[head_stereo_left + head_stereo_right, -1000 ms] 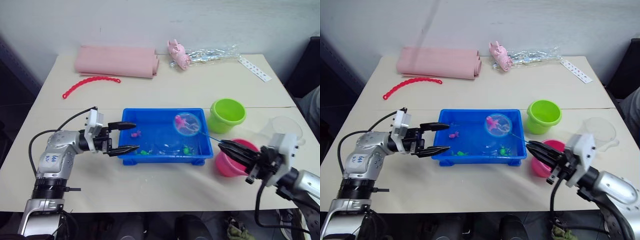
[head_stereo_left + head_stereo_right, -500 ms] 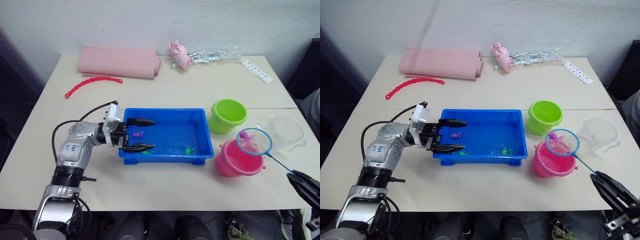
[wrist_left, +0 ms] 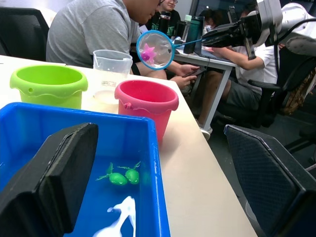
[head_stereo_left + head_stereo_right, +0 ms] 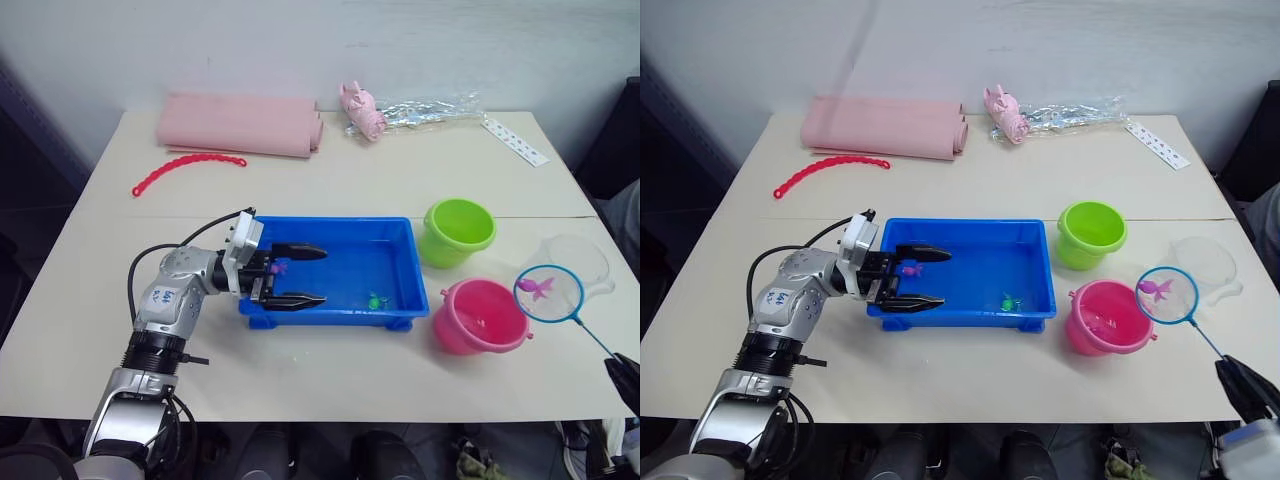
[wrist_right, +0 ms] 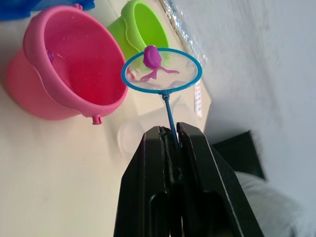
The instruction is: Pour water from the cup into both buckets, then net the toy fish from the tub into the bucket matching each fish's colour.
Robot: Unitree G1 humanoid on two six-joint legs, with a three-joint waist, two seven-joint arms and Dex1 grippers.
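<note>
the left gripper [image 4: 300,276] has pushed in from the surface beside the tub [image 4: 340,232] over the last second; its jaws now stand wide open across the tub's left end, 1 over the water and 1 along the near rim, holding nothing, forearm lying low and level. 1 pink fish [image 4: 277,267] sits between those jaws and 1 green fish [image 4: 375,299] lies near the tub's right end. further right stand the green bucket [image 4: 457,231] and the pink bucket [image 4: 482,315], apart from each other. the net [image 4: 549,293], which a second ago hung over the tub with a pink catch, has swung past the pink bucket and now hovers just beyond its right side, in front of the cup [image 4: 575,256], the pink toy [image 4: 538,288] still in the mesh. so the catch has overshot and probably needs bringing back over the pink bucket and tipping. the right gripper [image 5: 172,148] is drawn back high over the surface's near right corner, jaws clamped tight on the net's stick.
</note>
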